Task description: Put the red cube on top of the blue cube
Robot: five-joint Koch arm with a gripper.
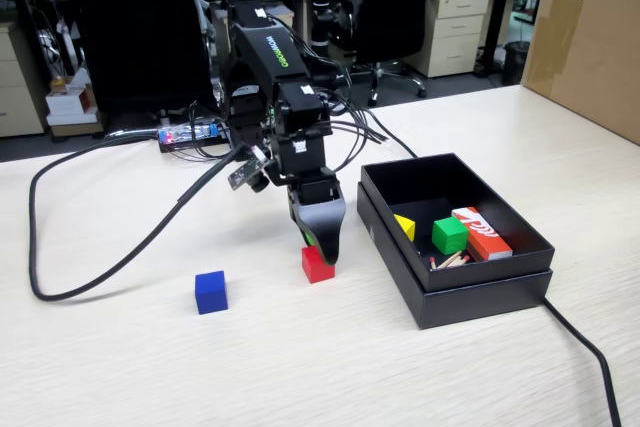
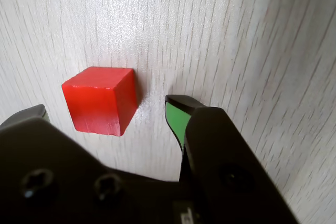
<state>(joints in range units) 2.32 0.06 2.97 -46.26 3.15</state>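
Table: pale wood grain, office chairs and desks behind.
Blue cube: alone on the table, at 9 o'clock from the red cube, well apart.
Red cube: on the table, under the gripper tips; in the wrist view it sits between them.
Gripper: jaws apart, straddling the red cube, not clamped.
Black box: at 3 o'clock, holding a green cube.
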